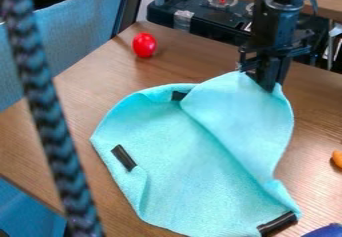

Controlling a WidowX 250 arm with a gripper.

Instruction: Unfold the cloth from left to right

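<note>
The turquoise cloth (180,166) lies on the wooden table, with its upper right part raised and a fold line running from its upper middle down to the lower right. Black strips show on it at the left, the top and the lower right corner. My gripper (267,83) points down at the cloth's raised upper right edge, shut on the cloth, whose fabric hangs from the fingertips. The tips are partly hidden by the fabric.
A red round object (144,45) stands on the table (87,86) at the upper left. An orange thing (337,158) is at the right edge, a blue one (325,231) at the lower right corner. A braided cable (50,116) crosses the left foreground.
</note>
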